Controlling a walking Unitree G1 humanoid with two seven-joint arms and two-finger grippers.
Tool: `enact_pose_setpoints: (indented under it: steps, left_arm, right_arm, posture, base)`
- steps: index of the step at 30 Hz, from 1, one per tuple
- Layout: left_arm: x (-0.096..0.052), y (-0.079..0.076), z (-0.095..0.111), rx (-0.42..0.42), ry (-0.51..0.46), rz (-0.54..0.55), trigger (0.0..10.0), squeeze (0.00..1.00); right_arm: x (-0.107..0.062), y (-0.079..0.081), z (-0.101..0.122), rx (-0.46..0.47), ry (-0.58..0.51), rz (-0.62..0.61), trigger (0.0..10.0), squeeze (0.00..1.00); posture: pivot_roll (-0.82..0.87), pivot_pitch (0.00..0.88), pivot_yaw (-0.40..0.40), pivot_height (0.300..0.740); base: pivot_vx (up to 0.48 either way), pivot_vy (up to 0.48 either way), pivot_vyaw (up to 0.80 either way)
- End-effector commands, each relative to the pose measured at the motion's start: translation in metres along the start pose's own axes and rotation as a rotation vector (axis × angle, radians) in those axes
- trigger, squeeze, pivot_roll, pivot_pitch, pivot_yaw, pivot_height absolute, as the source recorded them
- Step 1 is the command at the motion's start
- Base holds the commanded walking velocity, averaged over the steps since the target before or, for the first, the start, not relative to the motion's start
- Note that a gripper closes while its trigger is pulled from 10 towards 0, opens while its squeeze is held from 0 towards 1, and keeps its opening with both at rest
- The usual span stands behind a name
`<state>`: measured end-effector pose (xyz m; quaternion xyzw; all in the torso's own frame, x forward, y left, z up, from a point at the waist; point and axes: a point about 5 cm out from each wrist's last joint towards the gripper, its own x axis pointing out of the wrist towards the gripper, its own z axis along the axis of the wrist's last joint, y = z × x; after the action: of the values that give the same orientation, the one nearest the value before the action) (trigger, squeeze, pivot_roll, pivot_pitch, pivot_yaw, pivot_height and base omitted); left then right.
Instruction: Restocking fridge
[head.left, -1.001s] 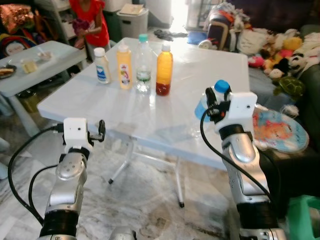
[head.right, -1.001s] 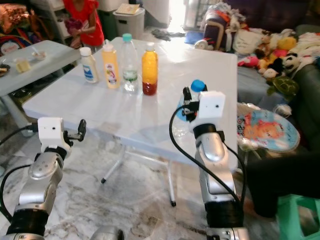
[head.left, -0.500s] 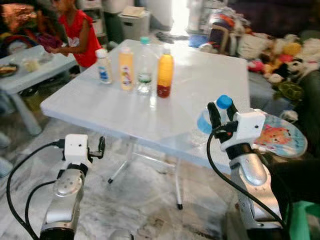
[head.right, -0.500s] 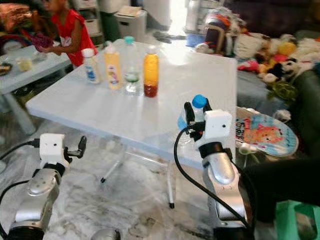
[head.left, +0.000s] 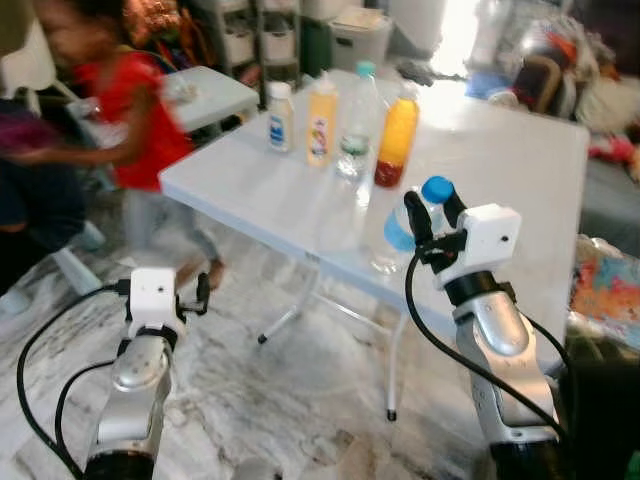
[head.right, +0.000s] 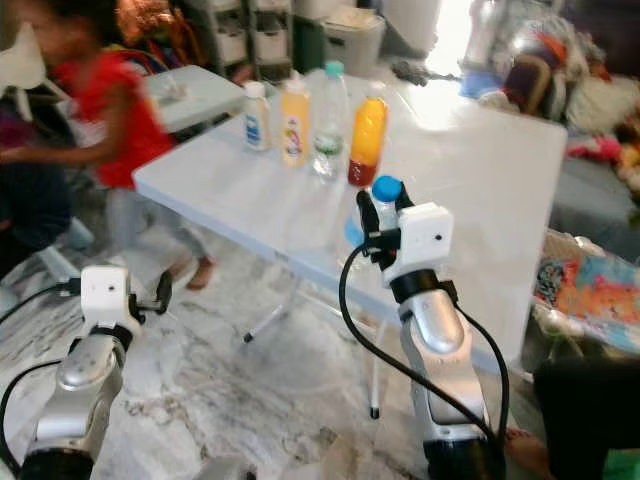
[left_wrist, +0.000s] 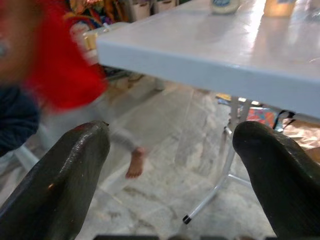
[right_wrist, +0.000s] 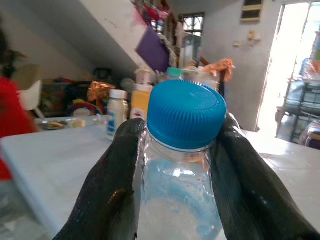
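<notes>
Cluttered living rm, marble-look floor (head.left: 300, 400), white folding table (head.left: 500, 170) ahead w/ 4 bottles in a row near far-left edge: small white bottle (head.left: 281, 117), yellow squeeze bottle (head.left: 320, 122), clear water bottle w/ teal cap (head.left: 357, 122), orange juice bottle (head.left: 396, 138). Second, smaller table (head.left: 215, 90) further back on left. Person in red top (head.left: 130, 120) passing on left side, heavily blurred. Colourful round mat (head.left: 605, 290) at right edge, past table.

Right gripper (head.left: 430, 212) raised at near table edge, clamped on neck of clear bottle w/ blue cap (head.left: 405, 225); bottle upright, body sits over near edge of tabletop. Can't tell if base touches table. Right wrist view: both black fingers (right_wrist: 112, 185) pressed against bottle sides just below blue cap (right_wrist: 185, 112), row of other bottles visible behind.

Left gripper (left_wrist: 170, 165) low, beside table on left, over floor, holding nothing; fingers (left_wrist: 60, 175) spread wide apart. Table edge + legs visible past them in left wrist view.
</notes>
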<state>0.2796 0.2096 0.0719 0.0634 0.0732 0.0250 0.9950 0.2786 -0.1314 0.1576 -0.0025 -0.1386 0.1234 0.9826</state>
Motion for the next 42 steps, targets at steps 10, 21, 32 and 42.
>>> enact_pose_setpoints:
  steps: [10,21,32,42]
  left_arm:
    - [0.001,0.002,-0.005,0.052,0.025,-0.036,10.0,0.00]
    - [-0.014,0.008,-0.024,0.059,0.085,-0.042,10.0,0.00]
    - [-0.020,0.022,-0.021,0.113,0.060,-0.030,10.0,0.00]
    - [-0.034,0.005,-0.020,0.142,0.031,-0.140,10.0,0.00]
  right_arm:
    - [0.000,0.000,-0.017,0.005,0.088,0.023,10.0,0.00]
    - [-0.003,-0.002,-0.019,0.007,0.097,0.070,10.0,0.00]
    - [-0.017,-0.021,-0.023,-0.074,0.135,0.068,10.0,0.00]
    - [-0.039,-0.021,-0.040,-0.078,0.211,0.038,10.0,0.00]
  posture:
    - [0.02,0.000,0.002,0.740]
    - [0.03,0.000,0.013,0.740]
    - [0.00,0.000,0.002,0.740]
    - [0.00,0.000,-0.013,0.740]
  base:
    - [0.000,0.000,0.78]
    - [0.000,0.022,0.78]
    - [0.000,0.094,0.76]
    - [0.000,0.000,0.74]
